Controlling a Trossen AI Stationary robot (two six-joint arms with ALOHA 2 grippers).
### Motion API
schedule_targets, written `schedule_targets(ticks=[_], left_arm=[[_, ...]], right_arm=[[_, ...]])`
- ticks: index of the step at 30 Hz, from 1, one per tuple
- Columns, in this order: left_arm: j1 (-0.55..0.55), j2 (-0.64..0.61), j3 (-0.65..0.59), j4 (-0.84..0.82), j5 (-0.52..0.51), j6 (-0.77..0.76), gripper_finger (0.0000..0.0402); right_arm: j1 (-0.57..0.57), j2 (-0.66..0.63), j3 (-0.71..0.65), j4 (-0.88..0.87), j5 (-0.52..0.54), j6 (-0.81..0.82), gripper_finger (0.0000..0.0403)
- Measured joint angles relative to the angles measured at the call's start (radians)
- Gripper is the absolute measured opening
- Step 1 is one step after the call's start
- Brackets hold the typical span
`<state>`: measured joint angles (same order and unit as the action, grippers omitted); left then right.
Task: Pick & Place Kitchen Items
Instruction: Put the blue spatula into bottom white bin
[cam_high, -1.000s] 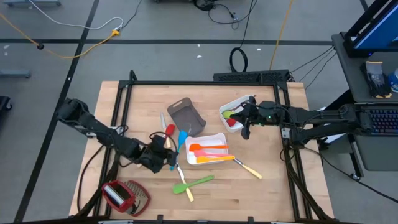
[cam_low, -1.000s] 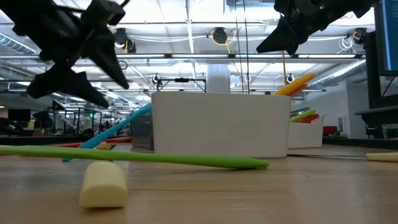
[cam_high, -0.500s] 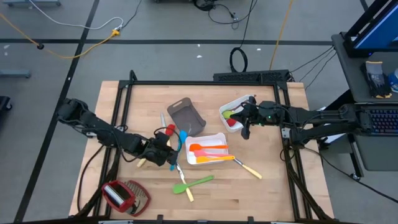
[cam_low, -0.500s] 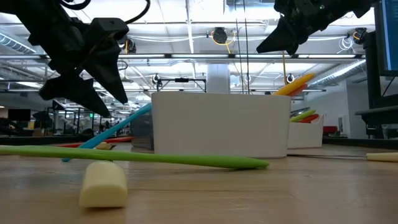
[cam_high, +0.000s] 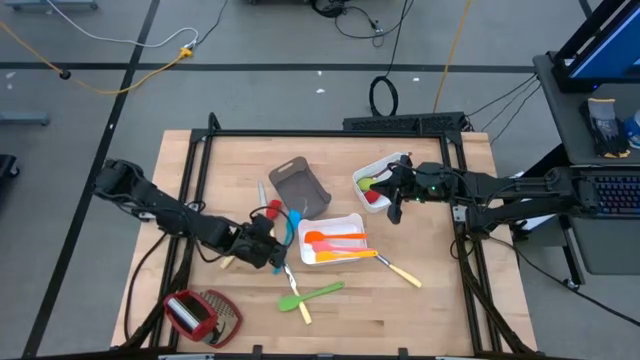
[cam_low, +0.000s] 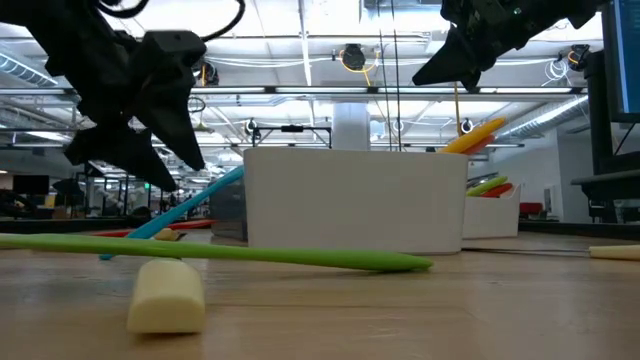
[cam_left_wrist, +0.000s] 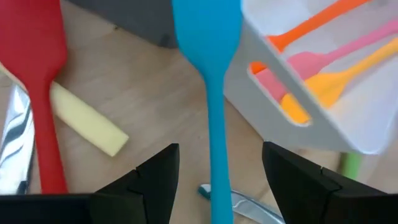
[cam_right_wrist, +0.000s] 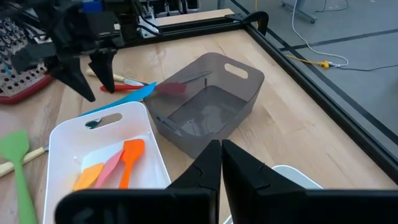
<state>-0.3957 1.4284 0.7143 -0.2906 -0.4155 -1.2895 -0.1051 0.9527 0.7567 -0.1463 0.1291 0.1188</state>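
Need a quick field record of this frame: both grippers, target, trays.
left gripper: open, fingers either side of the blue spatula's handle
blue spatula: lying on the table, head against the white tray
right gripper: shut, empty, hovering over the small white tray
white tray: holds orange, pink and yellow utensils
grey tray: no utensils visible inside
red spatula: on the table beside the blue one

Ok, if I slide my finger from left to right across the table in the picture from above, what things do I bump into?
Red-and-silver thing with the woven part → left gripper → white tray holding orange and pink utensils → pale-handled knife
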Motion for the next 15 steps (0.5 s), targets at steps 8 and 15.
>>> schedule_targets(ticks=[8,15], left_arm=[[0.010,0.097,-0.001,0.057,0.025,-0.029,0.0234],[0.011,0.123,-0.001,0.059,0.026,-0.048,0.0234]], right_arm=[[0.000,0.000,0.000,0.000,0.000,0.000,0.0008],[0.000,0.000,0.000,0.000,0.000,0.000,0.0008]])
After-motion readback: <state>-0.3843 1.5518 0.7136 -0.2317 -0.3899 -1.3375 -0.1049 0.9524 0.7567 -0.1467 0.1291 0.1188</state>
